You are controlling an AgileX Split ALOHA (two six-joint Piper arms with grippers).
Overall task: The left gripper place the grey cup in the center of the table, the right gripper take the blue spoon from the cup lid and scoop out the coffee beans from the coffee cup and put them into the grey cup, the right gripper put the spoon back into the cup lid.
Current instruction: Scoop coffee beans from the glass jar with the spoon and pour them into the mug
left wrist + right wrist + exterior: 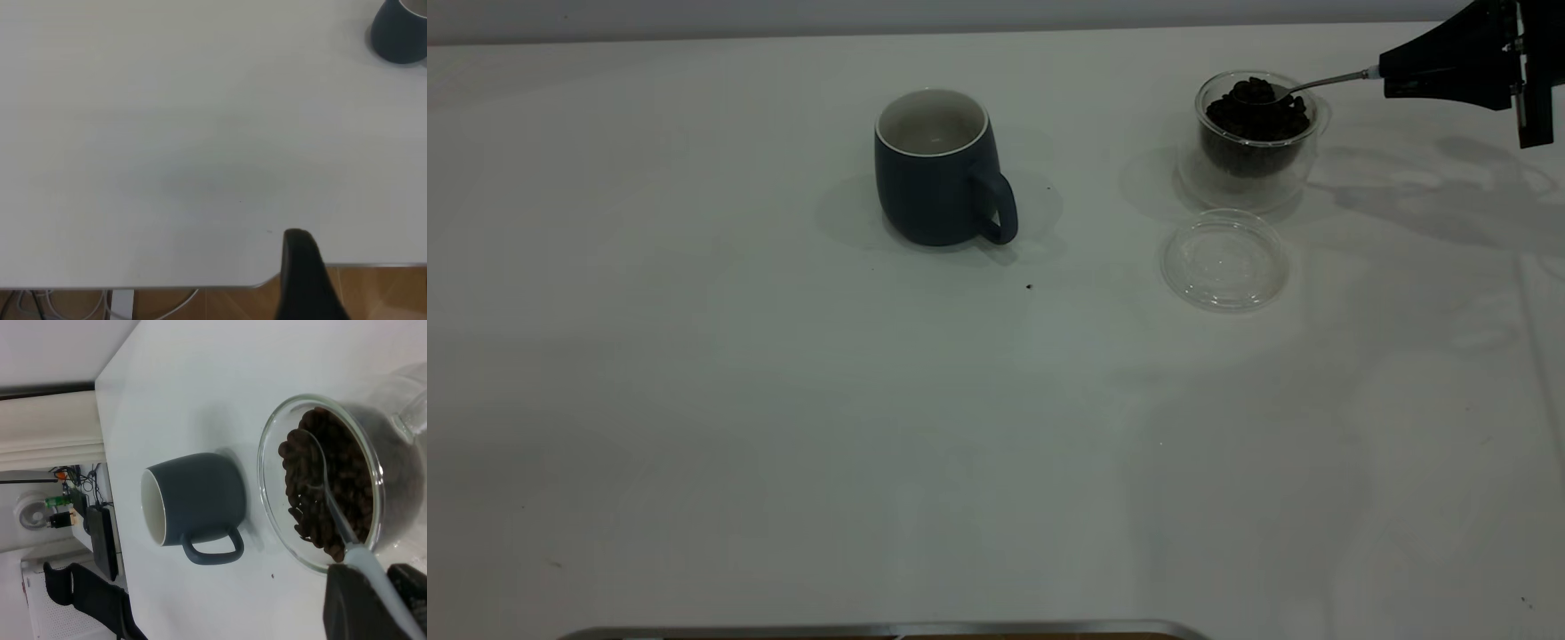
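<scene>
Left hand (303,267): only one dark finger shows, over the near edge of the tabletop (783,427), off to the left; cannot tell whether it is spread or pressed together.

Tabletop: plain white, flat, matte, a few tiny dark specks.

Grey cup (941,169): rounded slate blue-grey ceramic, smooth, thin white rim, white inside, one loop handle turned toward the near-right. Stands upright around the middle of the tabletop's width, toward the far edge. Nothing visible inside it.

Cup lid (1224,259): shallow round disc, clear, lying flat on the tabletop right of the grey cup, just in front of the coffee cup. Nothing lies in it.

Coffee cup (1256,140): small, clear, double-walled glass, toward the far right corner. Holds coffee beans (1258,114), dark brown, heaped to about the rim.

Blue spoon (1325,84): shiny steel bowl loaded with beans at the top of the heap, thin steel neck running right, pale handle.

Right hand (1387,78): black, pressed together on the spoon's handle, above the tabletop's far right corner.
</scene>
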